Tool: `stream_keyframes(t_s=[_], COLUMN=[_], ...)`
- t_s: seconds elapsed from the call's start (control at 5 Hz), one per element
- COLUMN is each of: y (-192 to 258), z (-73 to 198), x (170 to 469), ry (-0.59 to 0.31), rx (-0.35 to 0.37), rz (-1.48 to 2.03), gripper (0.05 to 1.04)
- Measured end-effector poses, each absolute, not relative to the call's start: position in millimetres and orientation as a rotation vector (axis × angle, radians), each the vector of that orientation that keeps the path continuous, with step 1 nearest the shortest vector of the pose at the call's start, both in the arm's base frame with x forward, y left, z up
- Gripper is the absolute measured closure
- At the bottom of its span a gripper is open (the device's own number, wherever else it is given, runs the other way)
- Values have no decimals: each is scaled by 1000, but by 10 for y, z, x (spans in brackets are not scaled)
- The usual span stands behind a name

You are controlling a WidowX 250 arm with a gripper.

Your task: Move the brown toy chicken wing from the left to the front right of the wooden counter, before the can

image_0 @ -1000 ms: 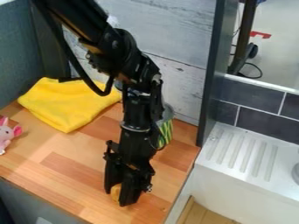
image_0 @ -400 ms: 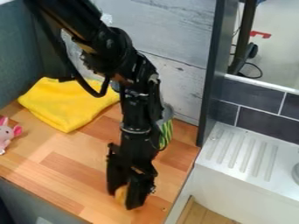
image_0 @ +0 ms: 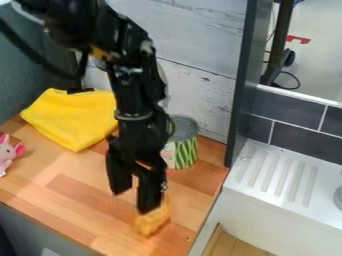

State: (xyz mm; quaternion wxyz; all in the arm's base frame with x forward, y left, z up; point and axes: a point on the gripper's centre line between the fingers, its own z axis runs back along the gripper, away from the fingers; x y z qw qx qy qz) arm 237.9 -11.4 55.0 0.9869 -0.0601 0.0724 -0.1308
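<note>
Your black two-finger tool (image_0: pixel 133 201) has moved up and left in view, fingers now spread, nothing between them. The small orange-yellow block (image_0: pixel 153 220) it straddled is on the wooden table (image_0: pixel 67 187), just below one fingertip. Reads as released; can't confirm contact.

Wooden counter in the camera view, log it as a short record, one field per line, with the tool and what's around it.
surface: wooden counter
tool: open, above the counter
nearest thing: yellowish block, by one fingertip; contact unclear
back left: crumpled yellow cloth
left edge: pink toy
behind tool: green-patterned can, upright
right: white ribbed drainboard
</note>
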Motion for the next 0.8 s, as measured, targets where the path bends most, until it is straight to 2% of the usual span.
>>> stream_keyframes(t_s=[0.2, 0.4, 0.8], y=[116, 462, 1128], z=[784, 1029, 1220], x=[2243, 2116, 1977], ry=[153, 129, 118], rx=[-6, 50, 67], rz=[-189, -111, -41], gripper=[83, 83, 83])
